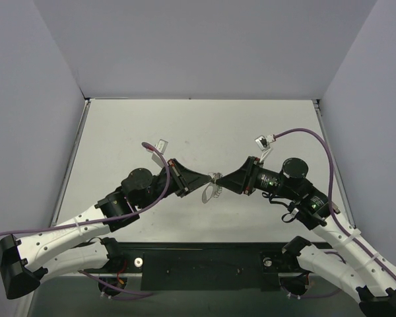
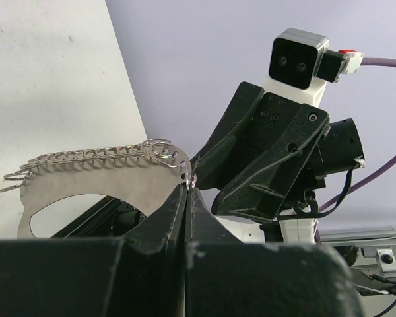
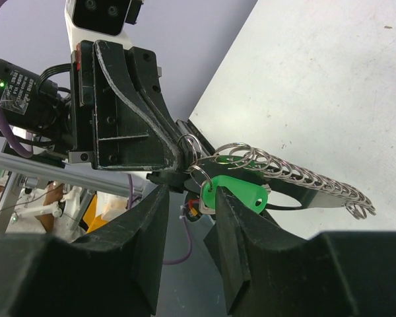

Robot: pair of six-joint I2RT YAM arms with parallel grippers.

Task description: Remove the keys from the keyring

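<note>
The two arms meet nose to nose above the middle of the table [image 1: 185,125], with the keyring [image 1: 213,187] hanging in the air between them, clear of the surface. The left gripper [image 2: 187,193] has its fingers pressed tight together on one end of that flat grey loop, and I take it that it is there as an anchor so the other arm has something steady to work against. The right gripper [image 3: 191,198] has its fingers partly apart. The key [image 3: 234,191], with its green head, sits at their tips, hanging by a small wire ring at the pinched end of the loop, and it lies against one finger rather than squeezed between both, so I would call it not yet gripped. From overhead the metal is just a pale glint and no green shows at all. The left wrist view shows the pinch plainly, along with the row of small rings on the wavy edge, but hides the key. Only the right wrist view shows it.
</note>
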